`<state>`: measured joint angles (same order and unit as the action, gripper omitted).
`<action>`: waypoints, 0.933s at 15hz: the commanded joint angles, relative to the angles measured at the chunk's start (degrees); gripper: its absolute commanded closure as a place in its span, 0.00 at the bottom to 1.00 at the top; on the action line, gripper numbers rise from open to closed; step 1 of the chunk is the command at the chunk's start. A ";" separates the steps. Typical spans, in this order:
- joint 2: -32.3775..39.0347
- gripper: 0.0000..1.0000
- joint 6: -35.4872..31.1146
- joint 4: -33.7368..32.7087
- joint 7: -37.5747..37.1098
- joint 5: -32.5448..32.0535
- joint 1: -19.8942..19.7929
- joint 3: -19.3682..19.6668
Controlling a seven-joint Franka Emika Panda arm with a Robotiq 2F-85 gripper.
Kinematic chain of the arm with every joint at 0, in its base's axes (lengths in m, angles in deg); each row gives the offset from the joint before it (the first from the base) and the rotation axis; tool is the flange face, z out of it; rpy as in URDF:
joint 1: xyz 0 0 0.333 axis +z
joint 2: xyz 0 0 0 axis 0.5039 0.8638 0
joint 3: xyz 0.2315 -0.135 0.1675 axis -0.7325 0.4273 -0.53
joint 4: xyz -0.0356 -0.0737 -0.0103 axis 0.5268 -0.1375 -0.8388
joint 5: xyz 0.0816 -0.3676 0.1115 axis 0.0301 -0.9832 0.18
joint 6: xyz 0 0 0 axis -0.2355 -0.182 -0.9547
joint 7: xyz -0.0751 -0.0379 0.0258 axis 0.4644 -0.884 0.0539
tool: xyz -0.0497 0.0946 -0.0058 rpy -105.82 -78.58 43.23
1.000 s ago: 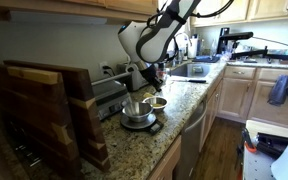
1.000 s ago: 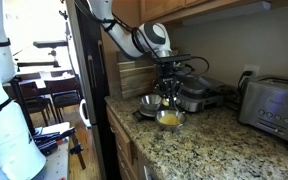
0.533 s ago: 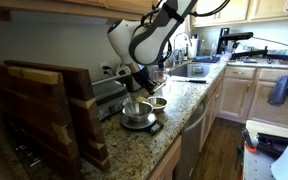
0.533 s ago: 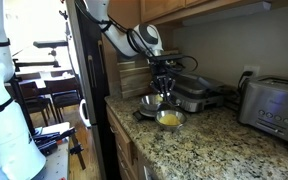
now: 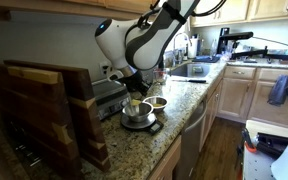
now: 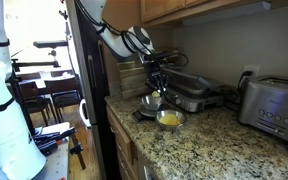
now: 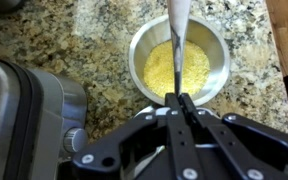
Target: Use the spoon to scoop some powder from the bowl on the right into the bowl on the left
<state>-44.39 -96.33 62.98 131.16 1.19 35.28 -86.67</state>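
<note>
Here's the wrist view: the tool (image 7: 181, 101) is clamped tight on the spoon (image 7: 178, 45), fingers (image 7: 170, 108) pinching the handle from both sides. The spoon runs straight out from the grip and crosses the yellow powder (image 7: 164, 68) in the powder bowl (image 7: 216, 45). Whether its tip is touching the powder or riding above it, I cannot tell. That bowl sits directly on the speckled granite tabletop (image 7: 99, 45), and a silver appliance (image 7: 19, 110) fills the near left of the shot.

In both exterior views, the arm reaches down over the counter, with the tool (image 5: 134, 88) (image 6: 159, 85) hanging just above the pair of bowls. The powder bowl (image 6: 170, 118) (image 5: 157, 102) stands just beside a steel bowl (image 6: 149, 102) (image 5: 136, 116), which rests on a dark flat base (image 5: 142, 126). A toaster (image 6: 269, 100) stands well apart along the tabletop, and wooden boards (image 5: 44, 105) lean in the foreground.
</note>
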 commanded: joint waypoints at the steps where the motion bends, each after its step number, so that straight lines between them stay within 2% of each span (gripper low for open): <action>1: -2.36 0.96 -0.67 3.60 -7.50 -8.78 1.67 0.04; 9: -2.25 0.96 1.59 7.41 -24.44 -25.36 3.32 -0.98; 14: -2.29 0.96 3.74 9.45 -33.04 -31.43 3.89 -1.96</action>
<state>-44.36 -95.25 69.31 103.83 -26.51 38.18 -87.88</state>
